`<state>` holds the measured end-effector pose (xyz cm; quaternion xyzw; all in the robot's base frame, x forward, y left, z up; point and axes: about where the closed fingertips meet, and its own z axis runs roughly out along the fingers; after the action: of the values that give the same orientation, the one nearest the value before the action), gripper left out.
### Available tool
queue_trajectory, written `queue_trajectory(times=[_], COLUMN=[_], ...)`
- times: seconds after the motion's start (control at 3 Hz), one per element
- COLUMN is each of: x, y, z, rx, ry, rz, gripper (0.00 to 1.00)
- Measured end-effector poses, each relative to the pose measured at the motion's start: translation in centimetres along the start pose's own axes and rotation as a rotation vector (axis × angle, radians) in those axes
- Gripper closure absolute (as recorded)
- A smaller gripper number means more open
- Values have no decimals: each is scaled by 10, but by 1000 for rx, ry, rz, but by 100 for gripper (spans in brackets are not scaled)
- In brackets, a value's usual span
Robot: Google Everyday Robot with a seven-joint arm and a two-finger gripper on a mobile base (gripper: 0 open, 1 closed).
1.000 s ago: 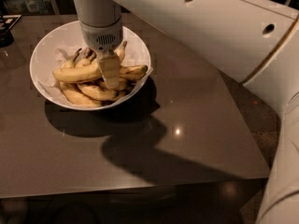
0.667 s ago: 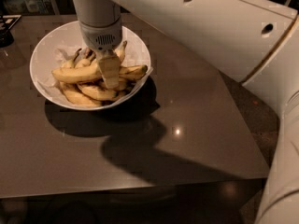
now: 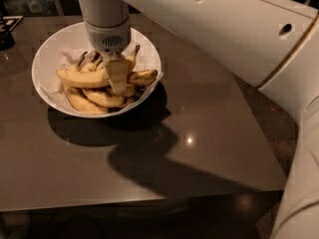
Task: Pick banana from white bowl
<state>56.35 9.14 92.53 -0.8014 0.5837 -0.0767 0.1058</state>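
Note:
The white bowl [image 3: 47,54] stands at the back left of the dark table and holds several bananas. The banana [image 3: 79,77], the longest one, lies crosswise on top of the pile, with its dark tip to the right. My gripper [image 3: 118,81] comes straight down from the white arm into the middle of the bowl. Its lower end sits right at the long banana's middle and covers part of it. The far side of the gripper is hidden behind its near side.
Shorter brown-flecked bananas [image 3: 102,98] lie under and around the long one. The dark table [image 3: 189,148] runs to its front edge and right corner. The white arm [image 3: 224,29] spans the upper right. A dark object [image 3: 6,34] sits at the far left.

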Motion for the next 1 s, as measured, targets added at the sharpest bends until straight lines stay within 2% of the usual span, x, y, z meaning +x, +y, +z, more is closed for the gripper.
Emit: queue_trajectory(times=[0.33,1.0], x=[3,23], y=[2,12], z=[-16,-56], rx=[47,155], ry=[-39,-176], rz=[5,43], gripper=[100,100])
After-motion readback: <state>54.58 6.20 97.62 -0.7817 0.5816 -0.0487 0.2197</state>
